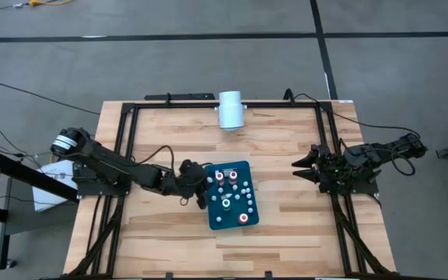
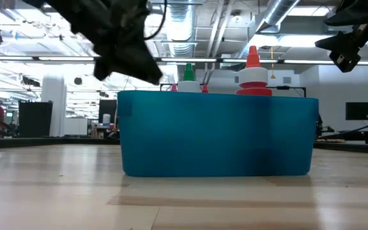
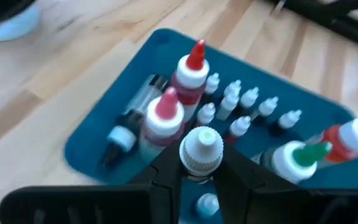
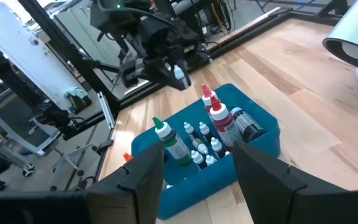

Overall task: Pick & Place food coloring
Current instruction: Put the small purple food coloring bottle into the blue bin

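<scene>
left gripper clenches a small white-capped food coloring bottle above the teal plastic tray; best lift straight, clearing neighbouring bottles. right gripper waits parted, far right.

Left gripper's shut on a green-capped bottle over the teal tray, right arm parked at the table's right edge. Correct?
Not quite. The bottle in the left gripper has a white cap, not green, as the left wrist view shows; the green-capped bottle stands in the teal tray. The rest holds: right gripper waits at the right edge.
</scene>
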Available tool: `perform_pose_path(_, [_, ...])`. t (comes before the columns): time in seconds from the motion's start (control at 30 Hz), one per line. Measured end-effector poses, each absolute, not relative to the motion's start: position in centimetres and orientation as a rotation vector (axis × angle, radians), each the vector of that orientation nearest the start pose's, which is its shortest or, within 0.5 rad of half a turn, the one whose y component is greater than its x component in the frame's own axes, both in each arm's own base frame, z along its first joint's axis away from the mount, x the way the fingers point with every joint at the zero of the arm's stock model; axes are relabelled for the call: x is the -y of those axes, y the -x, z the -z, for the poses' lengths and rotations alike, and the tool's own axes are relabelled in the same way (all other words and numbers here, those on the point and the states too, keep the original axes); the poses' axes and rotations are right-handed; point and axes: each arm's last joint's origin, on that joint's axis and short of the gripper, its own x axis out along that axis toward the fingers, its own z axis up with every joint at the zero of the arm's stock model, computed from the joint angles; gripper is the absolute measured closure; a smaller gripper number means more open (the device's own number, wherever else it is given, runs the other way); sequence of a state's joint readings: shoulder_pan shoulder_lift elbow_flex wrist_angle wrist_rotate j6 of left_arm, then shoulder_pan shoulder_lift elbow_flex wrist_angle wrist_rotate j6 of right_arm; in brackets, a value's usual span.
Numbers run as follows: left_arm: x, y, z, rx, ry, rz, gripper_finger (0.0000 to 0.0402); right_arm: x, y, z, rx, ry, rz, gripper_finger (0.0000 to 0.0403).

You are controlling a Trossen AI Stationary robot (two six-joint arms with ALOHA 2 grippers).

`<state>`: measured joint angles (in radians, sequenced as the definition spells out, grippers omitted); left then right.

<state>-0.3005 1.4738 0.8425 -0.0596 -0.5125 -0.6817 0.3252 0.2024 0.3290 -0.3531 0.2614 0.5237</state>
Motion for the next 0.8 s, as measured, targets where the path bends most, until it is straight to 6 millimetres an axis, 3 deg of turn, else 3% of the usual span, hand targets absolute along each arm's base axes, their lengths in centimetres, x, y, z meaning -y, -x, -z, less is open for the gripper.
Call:
perform_pose_path(0.37, [6.7,-31.8,-17.9,-0.548,0.541,-0.360,0.0342,-2.2,-8.8,-22.5,-0.233,-0.454,-0.004,0.0221])
perform_pose_path(0.8, [6.1,-31.8,-17.7,-0.564,0.589,-0.384,0.0340,-2.2,-8.8,-22.5,-0.233,-0.454,-0.003,0.0221])
